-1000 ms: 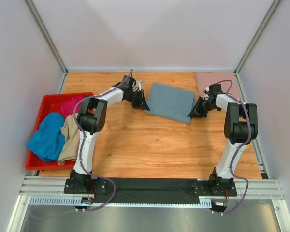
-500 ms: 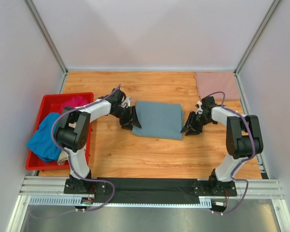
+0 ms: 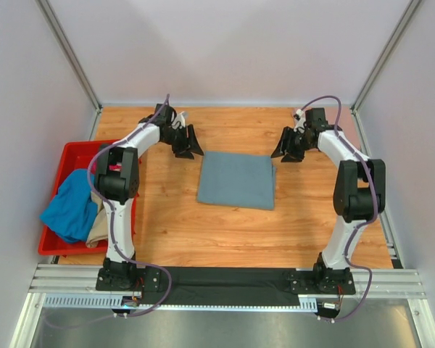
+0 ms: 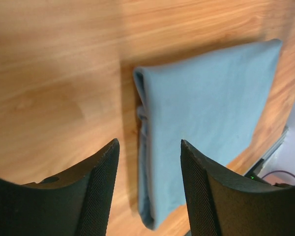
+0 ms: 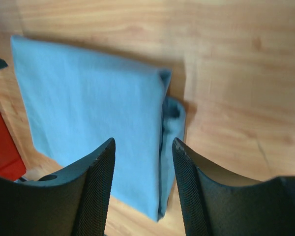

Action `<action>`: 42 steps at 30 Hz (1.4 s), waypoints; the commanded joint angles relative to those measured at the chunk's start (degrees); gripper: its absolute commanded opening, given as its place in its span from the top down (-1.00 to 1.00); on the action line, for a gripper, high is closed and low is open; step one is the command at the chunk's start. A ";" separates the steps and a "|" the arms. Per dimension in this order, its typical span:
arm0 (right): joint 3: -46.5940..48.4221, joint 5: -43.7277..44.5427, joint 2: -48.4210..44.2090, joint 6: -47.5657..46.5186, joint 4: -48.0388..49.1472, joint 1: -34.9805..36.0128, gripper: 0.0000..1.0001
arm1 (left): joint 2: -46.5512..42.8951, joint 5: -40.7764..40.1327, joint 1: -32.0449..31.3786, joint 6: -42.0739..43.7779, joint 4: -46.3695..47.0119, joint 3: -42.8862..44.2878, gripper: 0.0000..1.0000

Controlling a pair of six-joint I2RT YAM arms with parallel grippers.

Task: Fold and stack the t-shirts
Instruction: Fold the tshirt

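At the left edge of the table [image 3: 203,232], a red bin [image 3: 58,250] is seen, in which a bright blue t-shirt [image 3: 65,206] and a beige t-shirt [image 3: 101,219] are heaped unfolded. Neither is touched by an arm.

The left end effector [image 3: 188,143] is held open and empty just beyond the far left corner of the slate grey-blue t-shirt [image 3: 235,180]; nothing is clamped between its fingers [image 4: 96,191], and only cloth and wood are seen in the gap.

The grey-blue shirt lies flat in the middle of the table, well apart from the bin, folded into a neat, wide rectangular packet. Its top face is smooth and unwrinkled. At the left edge a rolled fold and a small inner layer are exposed; at the right edge a lower layer is seen to protrude slightly past the top one.

The right end effector [image 3: 284,150] is likewise open and empty, beside the far right corner.

The step in hand is judged to be the approach of both open end effectors to the far corners of the grey-blue shirt, to grip it again. It would be done well if both end effectors were set at the corners before being closed, so that the loose edge layers are not snagged and the packet is not dragged or skewed.
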 commanded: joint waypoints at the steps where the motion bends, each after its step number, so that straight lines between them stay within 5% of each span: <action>1: 5.70 -3.15 6.81 -3.89 0.22 -0.35 -0.03 | 4.11 3.11 -0.62 5.28 0.62 2.95 -0.19; 20: 12.04 -15.64 20.88 -7.94 6.89 -0.88 0.09 | 13.60 12.35 -0.53 6.96 10.73 8.66 0.06; 24: 12.65 -16.88 21.06 -6.98 8.38 -0.79 0.31 | 14.40 14.90 -0.53 5.82 12.67 10.42 0.44; 26: 12.83 -16.96 20.19 -6.80 8.38 -0.79 0.62 | 14.05 16.12 -0.54 4.76 13.55 11.39 0.78; 29: 11.87 -16.79 17.30 -5.58 9.26 -0.70 0.93 | 12.38 16.74 -0.53 1.69 15.56 11.75 1.00; 42: -0.43 -15.74 1.55 1.81 14.18 -0.70 0.99 | 4.82 16.75 -1.59 -2.62 18.64 8.58 1.00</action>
